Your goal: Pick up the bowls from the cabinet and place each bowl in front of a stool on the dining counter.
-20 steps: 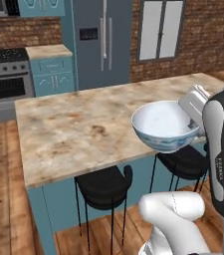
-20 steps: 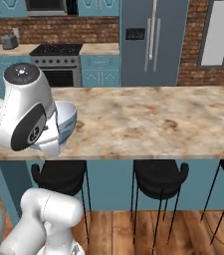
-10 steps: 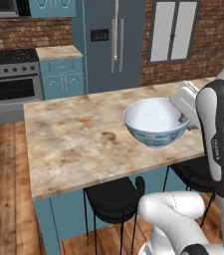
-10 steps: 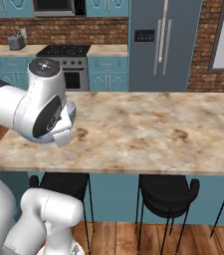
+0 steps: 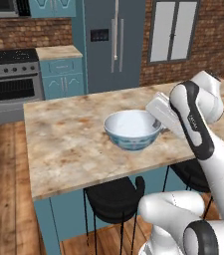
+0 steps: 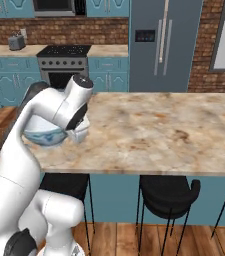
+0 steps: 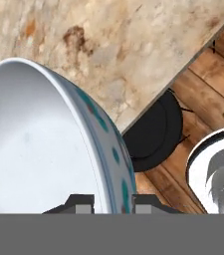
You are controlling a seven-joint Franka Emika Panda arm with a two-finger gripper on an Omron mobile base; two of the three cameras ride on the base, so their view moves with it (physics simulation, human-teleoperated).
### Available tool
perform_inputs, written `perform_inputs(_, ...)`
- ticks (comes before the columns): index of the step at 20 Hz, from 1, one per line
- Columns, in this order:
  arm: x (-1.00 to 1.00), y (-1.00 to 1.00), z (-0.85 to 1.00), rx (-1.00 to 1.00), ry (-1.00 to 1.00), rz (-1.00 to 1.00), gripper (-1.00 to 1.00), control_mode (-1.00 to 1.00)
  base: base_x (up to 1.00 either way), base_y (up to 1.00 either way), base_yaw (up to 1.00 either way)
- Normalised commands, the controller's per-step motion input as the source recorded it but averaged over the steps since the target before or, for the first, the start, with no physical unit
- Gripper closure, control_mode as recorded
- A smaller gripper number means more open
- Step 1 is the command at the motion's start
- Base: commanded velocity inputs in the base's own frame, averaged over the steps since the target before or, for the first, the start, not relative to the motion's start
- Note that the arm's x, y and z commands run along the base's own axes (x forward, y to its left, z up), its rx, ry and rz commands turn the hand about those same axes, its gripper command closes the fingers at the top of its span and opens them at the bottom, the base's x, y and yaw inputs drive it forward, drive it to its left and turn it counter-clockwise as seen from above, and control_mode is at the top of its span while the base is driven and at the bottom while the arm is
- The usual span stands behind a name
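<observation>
Bowl placement underway: your end effector [image 7: 112,203] pinched the rim of the round white blue-patterned porcelain bowl [image 5: 132,128], low over the beige-brown marble kitchen island [image 5: 68,144]. You needed to settle it flat before the black padded stool [image 5: 114,198], then release.

A home kitchen: brick walls, teal cabinets [image 6: 4,80], a steel range [image 5: 14,82], a tall fridge [image 5: 114,42], perhaps a toaster [image 6: 17,42] at the back counter's left corner.
</observation>
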Motion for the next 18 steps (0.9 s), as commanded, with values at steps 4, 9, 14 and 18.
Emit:
perform_inputs(4,1.0,0.34,-0.79,0.13,0.13,0.17,1.0,-1.0,0.0,0.0,0.0)
perform_inputs(9,1.0,0.19,-0.53,0.02,0.03,0.03,1.0,-1.0,0.0,0.0,0.0)
perform_inputs(14,1.0,0.06,-0.47,0.01,0.0,0.0,1.0,-1.0,0.0,0.0,0.0)
perform_inputs(18,0.9,0.25,-0.51,0.0,0.0,0.0,1.0,-1.0,0.0,0.0,0.0)
